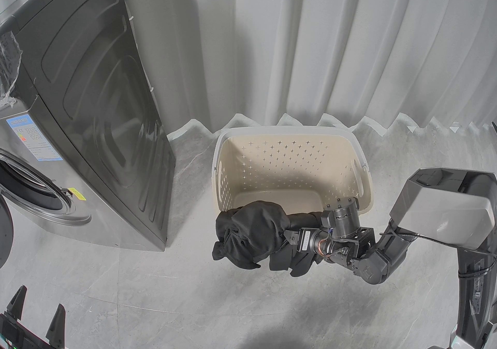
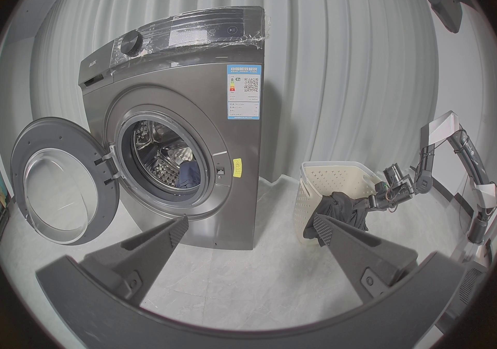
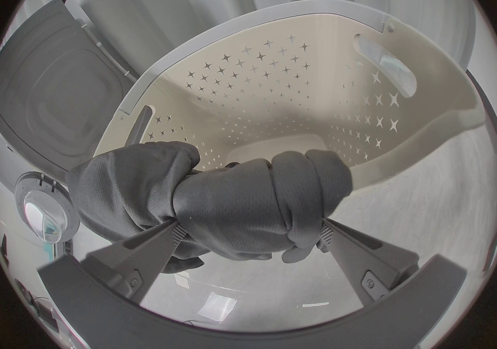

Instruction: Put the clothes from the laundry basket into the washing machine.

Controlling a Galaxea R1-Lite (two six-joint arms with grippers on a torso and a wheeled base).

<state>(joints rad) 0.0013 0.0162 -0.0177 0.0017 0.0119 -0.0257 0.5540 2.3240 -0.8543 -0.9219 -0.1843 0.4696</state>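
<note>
Clothes first: a bunched black garment sits between the jaws of the right gripper, which are still wide open and about to close on it. It hangs over the near rim of the laundry basket. Left of that stands the washing machine, its door swung wide and a blue cloth inside. Nearer, far left, the left gripper hangs with jaws spread, holding nothing.

A white pleated curtain meets the grey marbled floor.
</note>
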